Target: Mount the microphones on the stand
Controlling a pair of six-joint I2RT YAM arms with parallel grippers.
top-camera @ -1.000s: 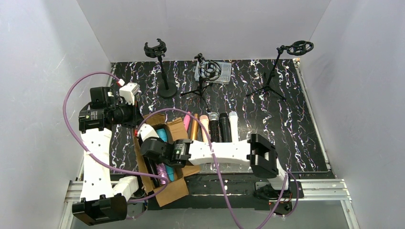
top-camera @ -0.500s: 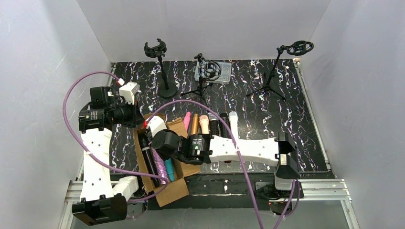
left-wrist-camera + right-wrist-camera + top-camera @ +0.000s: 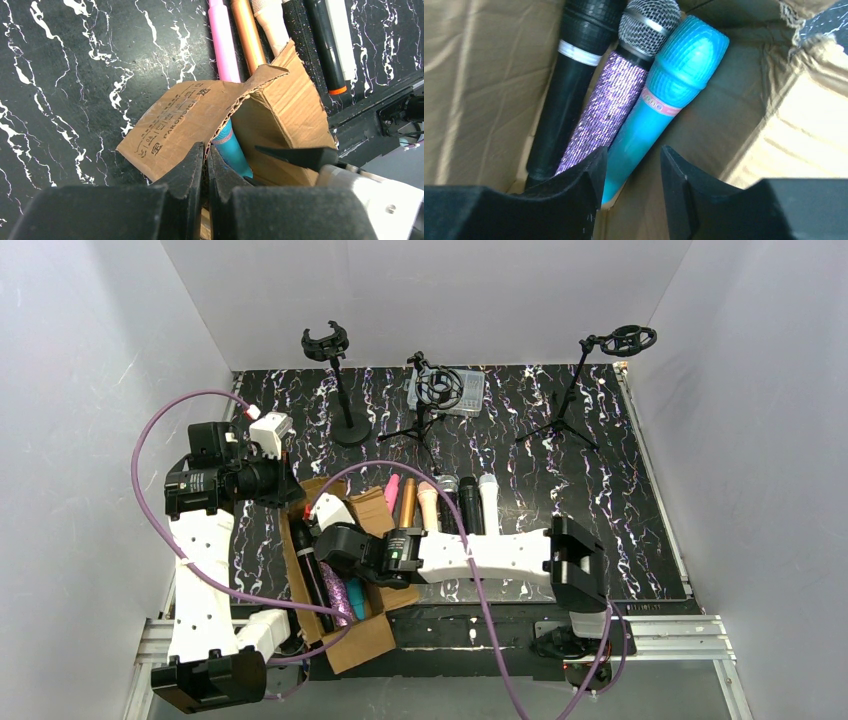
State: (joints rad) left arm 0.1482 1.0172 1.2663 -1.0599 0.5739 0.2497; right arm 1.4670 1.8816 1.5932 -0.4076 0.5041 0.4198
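Teal microphone: looks hard, smooth, light, maybe slippery. Grab mid handle. Right pincer spread over it, not gripping. Left pincer clenched on box flap.

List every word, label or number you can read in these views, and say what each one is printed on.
cardboard box flap, left wrist view: several printed lines of capitals with symbols beside them, upside down and too skewed to read for certain.
pink band on the teal microphone, right wrist view: small lettering, too blurred to read.
Nothing else carries legible text.
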